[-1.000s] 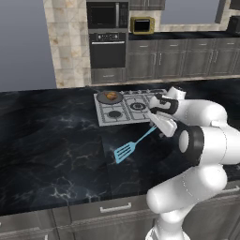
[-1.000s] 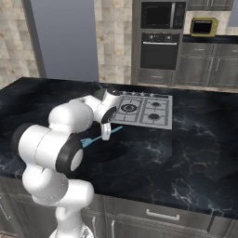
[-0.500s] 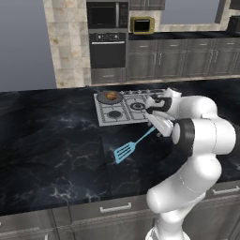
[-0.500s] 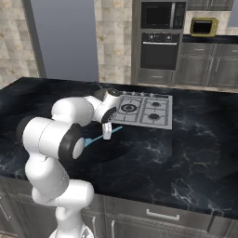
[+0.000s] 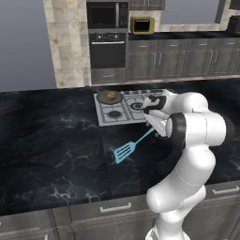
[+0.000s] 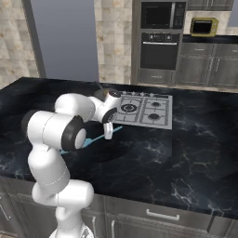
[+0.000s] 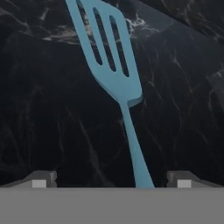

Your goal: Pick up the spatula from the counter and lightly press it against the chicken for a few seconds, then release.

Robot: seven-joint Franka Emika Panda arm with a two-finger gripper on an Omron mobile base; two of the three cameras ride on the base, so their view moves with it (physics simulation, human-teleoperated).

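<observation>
A light blue slotted spatula lies flat on the black marble counter, its handle pointing toward the stove. My gripper hangs open just above the handle's far end. In the hand view the spatula runs up from between my two fingertips, the handle a little right of centre and not touching either. In the right base view the spatula handle shows below my gripper; my arm hides the blade. The chicken sits in a dark pan on the stove's back left burner.
The grey stove top lies just beyond the spatula, also seen as the stove top from the right. Wall ovens and grey cabinets stand across the aisle. Dark counter stretches to the left and in front.
My elbow has swung inward and the hand has settled slightly lower over the handle end. The spatula has not moved and the jaws stay open.
</observation>
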